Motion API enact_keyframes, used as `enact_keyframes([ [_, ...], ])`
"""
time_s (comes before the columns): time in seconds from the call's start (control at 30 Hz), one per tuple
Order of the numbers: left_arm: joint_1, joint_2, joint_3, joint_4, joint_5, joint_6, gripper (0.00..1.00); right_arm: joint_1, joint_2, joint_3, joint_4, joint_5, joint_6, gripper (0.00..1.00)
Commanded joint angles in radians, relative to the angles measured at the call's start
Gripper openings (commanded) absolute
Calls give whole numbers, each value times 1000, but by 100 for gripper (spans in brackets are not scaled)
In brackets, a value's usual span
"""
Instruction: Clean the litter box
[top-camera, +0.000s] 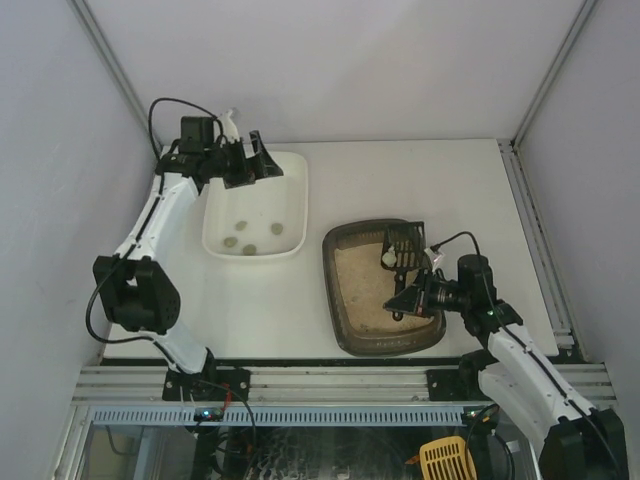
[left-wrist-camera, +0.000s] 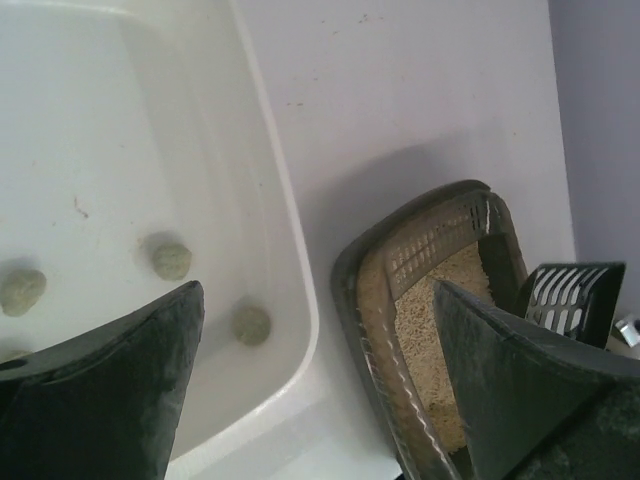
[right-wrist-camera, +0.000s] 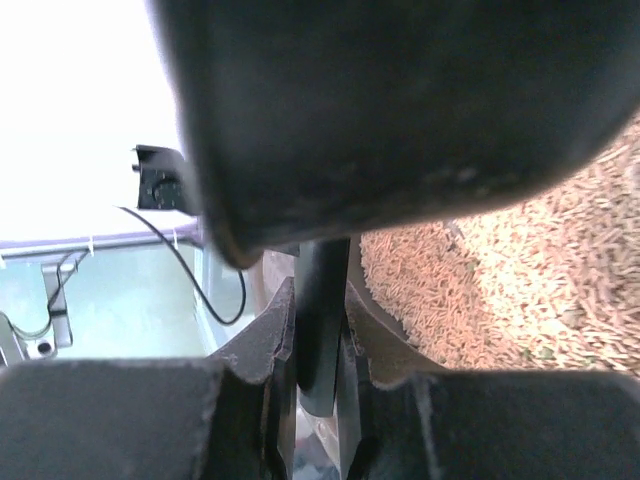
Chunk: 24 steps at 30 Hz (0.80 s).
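Currently litter box (top-camera: 330, 285) holds litter (top-camera: 365, 290); white tub (top-camera: 296, 190), clumps (top-camera: 277, 228).

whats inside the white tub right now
Four small greenish-grey clumps lie on the floor of the white tub, in its near half. The left pincer hangs over the middle of the far side, so the floor under it is hidden.

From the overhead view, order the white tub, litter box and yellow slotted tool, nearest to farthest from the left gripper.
1. White tub, under the left gripper.
2. Litter box, to its right.
3. Yellow slotted tool, bottom right.
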Motion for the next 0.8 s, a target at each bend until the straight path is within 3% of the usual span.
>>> enact_keyframes([
  [0.0,161,83,-1,14,313,-81,100,64,9,60,-15,13,-43,0],
  [0.1,254,98,-145,300,540,-224,100,-14,-27,27,5,-2,-11,0],
  [0.17,273,118,-161,314,604,-229,100,-4,-37,16,20,22,0,0],
  [0.27,256,93,-59,30,409,72,100,88,6,45,-18,50,-30,0],
  [0.4,235,7,-62,-7,130,164,100,26,0,22,34,46,5,0],
  [0.5,197,-40,-55,-20,-248,226,100,123,50,57,-2,74,-27,0],
  [0.57,181,-68,-60,-10,-397,269,100,77,43,57,-3,61,-22,0],
  [0.7,180,-105,-61,1,-415,302,100,136,35,58,-8,125,-18,0],
  [0.77,177,-114,-47,-7,-457,325,100,114,53,35,54,83,41,0],
])
